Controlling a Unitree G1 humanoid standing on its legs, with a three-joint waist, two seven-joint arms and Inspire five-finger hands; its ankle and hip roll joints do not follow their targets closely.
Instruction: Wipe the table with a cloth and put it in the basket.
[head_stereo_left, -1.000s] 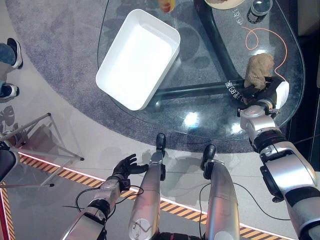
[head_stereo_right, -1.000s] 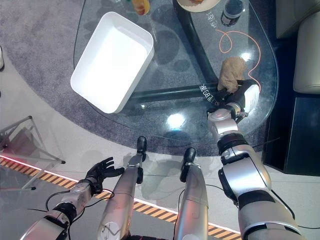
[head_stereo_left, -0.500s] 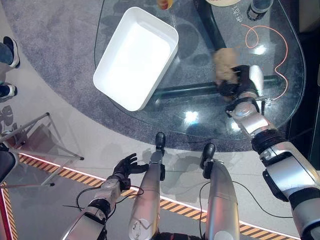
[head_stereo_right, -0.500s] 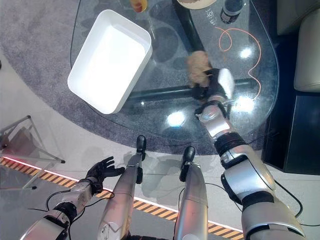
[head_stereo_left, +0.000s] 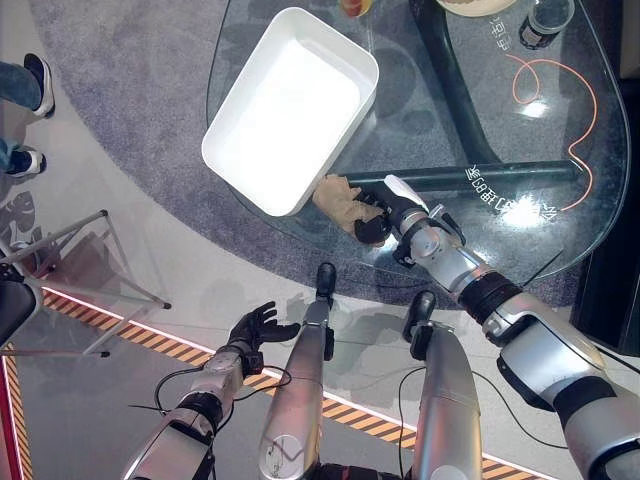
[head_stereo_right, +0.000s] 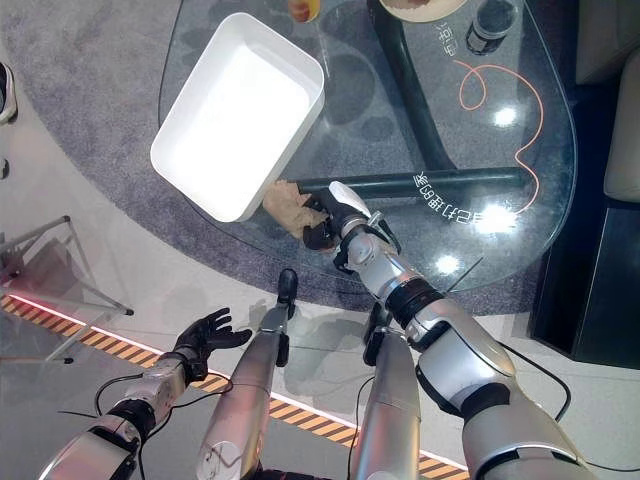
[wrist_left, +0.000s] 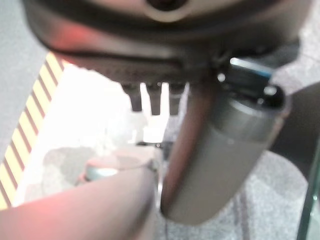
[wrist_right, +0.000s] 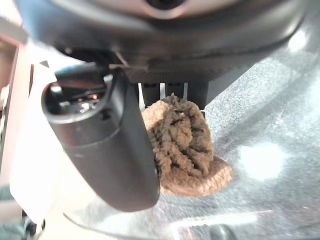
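One right hand (head_stereo_left: 385, 212) has fingers (wrist_right: 120, 150) curled round the crumpled brown terry cloth (head_stereo_left: 340, 201), apparently pressing it to the glass desk (head_stereo_left: 480, 130), its length toward the white rectangular basket (head_stereo_left: 290, 110).

Right hand (head_stereo_left: 385, 208) clenched; left hand (head_stereo_left: 252, 327) relaxed.

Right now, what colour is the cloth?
Light brown; the cloth shows best in the right wrist view.
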